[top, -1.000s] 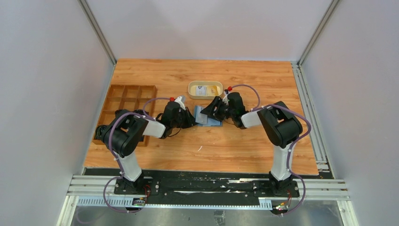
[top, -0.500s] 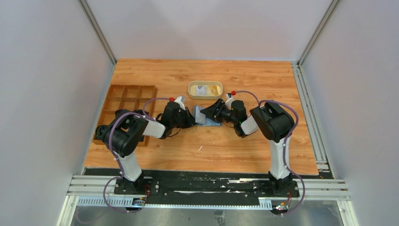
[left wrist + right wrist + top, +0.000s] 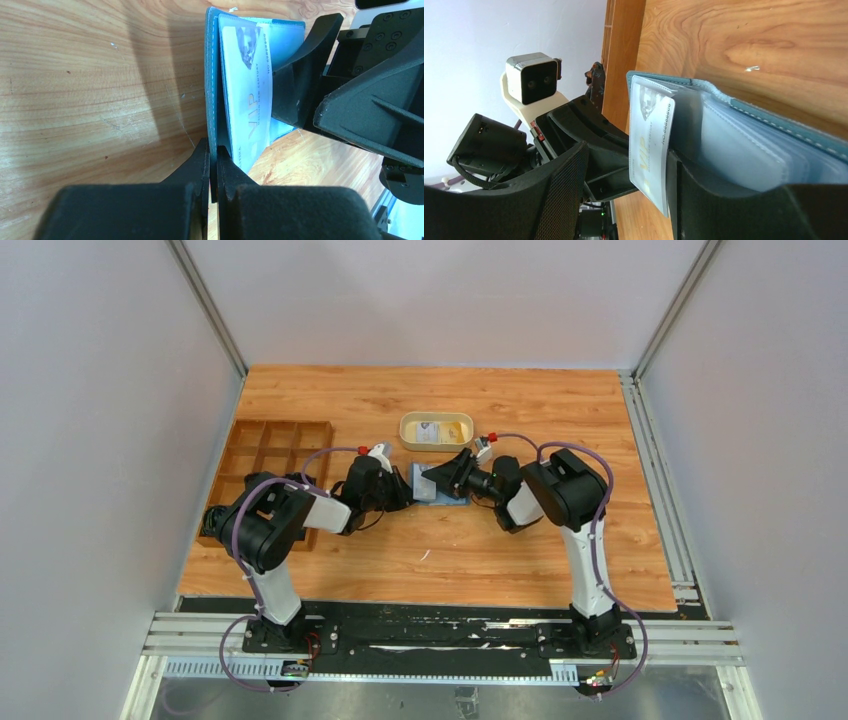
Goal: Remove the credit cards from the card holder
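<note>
The teal-blue card holder (image 3: 452, 500) lies open on the table between both arms. My left gripper (image 3: 214, 162) is shut on its raised cover (image 3: 212, 75), seen edge-on in the left wrist view. A pale credit card marked VIP (image 3: 248, 95) stands up out of the inner pockets. My right gripper (image 3: 624, 195) is open around that card (image 3: 649, 135): the card rests against one finger (image 3: 724, 200), with a wide gap to the mesh-padded finger (image 3: 559, 195). More clear pockets (image 3: 744, 150) fan out behind it. From above, the left gripper (image 3: 408, 494) and right gripper (image 3: 440, 476) meet at the holder.
An oval beige tray (image 3: 408, 430) just beyond the holder has a pale card (image 3: 430, 431) in it. A brown wooden compartment box (image 3: 270, 452) sits at the left, behind the left arm. The two grippers are very close together.
The right arm has swung its upper part left and turned, bringing its gripper slightly further over the holder. The left arm and holder have stayed put.
</note>
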Available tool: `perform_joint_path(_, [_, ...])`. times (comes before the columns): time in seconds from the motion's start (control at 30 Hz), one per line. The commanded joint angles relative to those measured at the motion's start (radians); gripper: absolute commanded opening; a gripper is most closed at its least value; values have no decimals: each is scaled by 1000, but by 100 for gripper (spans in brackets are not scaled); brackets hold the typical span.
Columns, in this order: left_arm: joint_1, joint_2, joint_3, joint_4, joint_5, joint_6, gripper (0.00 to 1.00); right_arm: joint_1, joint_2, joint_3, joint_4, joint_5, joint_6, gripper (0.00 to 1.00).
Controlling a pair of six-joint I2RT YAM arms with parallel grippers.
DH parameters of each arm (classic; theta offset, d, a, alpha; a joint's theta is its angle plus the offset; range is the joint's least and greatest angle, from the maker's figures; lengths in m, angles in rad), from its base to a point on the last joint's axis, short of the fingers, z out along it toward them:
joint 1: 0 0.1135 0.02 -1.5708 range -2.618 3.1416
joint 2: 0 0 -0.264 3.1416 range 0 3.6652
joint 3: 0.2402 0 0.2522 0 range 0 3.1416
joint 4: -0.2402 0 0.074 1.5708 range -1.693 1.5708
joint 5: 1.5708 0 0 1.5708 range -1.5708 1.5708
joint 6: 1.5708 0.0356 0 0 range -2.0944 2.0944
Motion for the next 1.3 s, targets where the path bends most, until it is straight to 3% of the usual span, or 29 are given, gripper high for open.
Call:
perform_joint_path(0.0, [-1,142,-77,-374,-129,105,0,38,39,51,-2,-146,27,60])
perform_joint_path(0.33, [1,147,-80,-368,-126,104,0,38,18,57,-87,-169,-5,60])
perform_joint_path(1.27, [6,150,-90,-363,-122,106,0,-92,-10,-82,20,-209,-2,50])
